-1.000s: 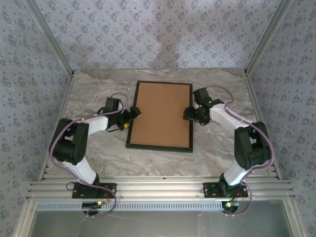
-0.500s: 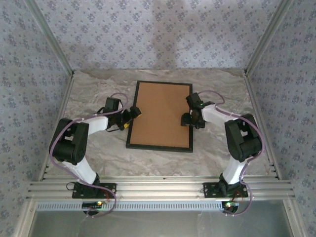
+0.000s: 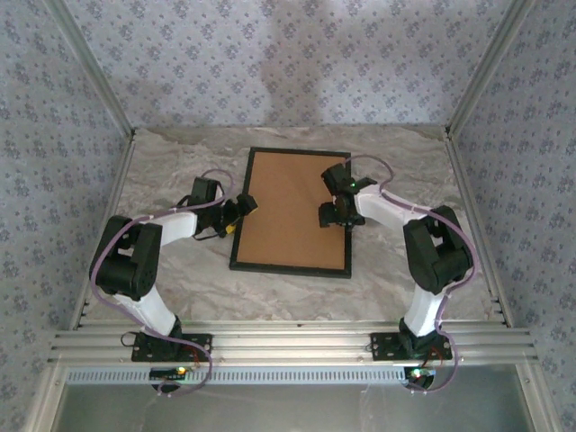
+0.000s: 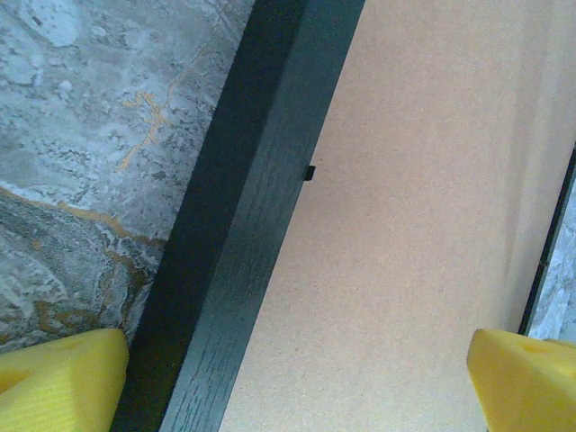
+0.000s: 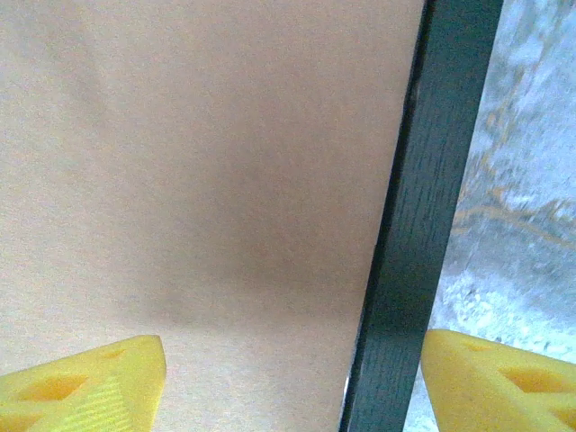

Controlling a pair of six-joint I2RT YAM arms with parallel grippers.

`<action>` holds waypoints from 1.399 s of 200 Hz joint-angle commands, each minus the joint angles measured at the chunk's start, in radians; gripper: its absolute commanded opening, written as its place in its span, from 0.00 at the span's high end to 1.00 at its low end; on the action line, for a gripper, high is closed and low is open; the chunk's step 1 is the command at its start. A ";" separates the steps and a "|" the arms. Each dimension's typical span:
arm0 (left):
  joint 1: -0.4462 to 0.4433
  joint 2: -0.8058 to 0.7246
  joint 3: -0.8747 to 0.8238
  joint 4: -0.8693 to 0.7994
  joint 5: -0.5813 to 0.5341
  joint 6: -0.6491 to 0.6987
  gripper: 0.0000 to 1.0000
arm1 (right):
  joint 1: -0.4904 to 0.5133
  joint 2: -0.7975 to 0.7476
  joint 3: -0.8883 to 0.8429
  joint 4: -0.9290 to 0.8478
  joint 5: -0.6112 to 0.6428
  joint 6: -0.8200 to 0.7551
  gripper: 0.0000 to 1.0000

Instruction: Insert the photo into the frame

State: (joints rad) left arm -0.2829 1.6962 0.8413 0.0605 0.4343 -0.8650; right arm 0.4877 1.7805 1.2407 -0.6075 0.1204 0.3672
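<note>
The black frame (image 3: 290, 269) lies flat mid-table with a plain brown backing board (image 3: 288, 207) filling it. The photo is hidden. My left gripper (image 3: 241, 209) hovers open at the frame's left rail (image 4: 243, 225); one yellow finger (image 4: 63, 378) is over the marble and the other over the board (image 4: 405, 225). My right gripper (image 3: 335, 216) is open low over the right rail (image 5: 423, 225). One of its fingers (image 5: 90, 382) is above the board (image 5: 198, 162) and the other (image 5: 495, 378) outside the rail. Neither gripper holds anything.
The marbled tabletop (image 3: 171, 171) is bounded by patterned walls at the back and sides, and an aluminium rail (image 3: 288, 344) runs along the near edge. A small black tab (image 4: 309, 173) sits at the inner edge of the left rail.
My right arm has swung leftward, bringing its gripper from beside the frame's right edge to over that edge and the board. The left arm, the frame and the board have stayed still.
</note>
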 commanded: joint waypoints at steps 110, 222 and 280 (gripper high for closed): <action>-0.018 -0.013 0.006 -0.039 0.037 0.020 0.04 | -0.283 0.103 0.110 0.241 -0.292 0.032 0.24; -0.047 -0.153 -0.117 -0.151 0.012 0.027 0.08 | -0.158 0.200 0.112 0.244 -0.373 -0.021 0.30; 0.045 -0.267 -0.028 -0.413 -0.268 0.241 0.04 | -0.128 0.127 0.122 0.182 -0.321 -0.014 0.29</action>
State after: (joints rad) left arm -0.2943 1.4540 0.7338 -0.2245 0.3176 -0.7582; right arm 0.3573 1.9728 1.3537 -0.3676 -0.1806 0.3500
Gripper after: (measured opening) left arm 0.957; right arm 0.708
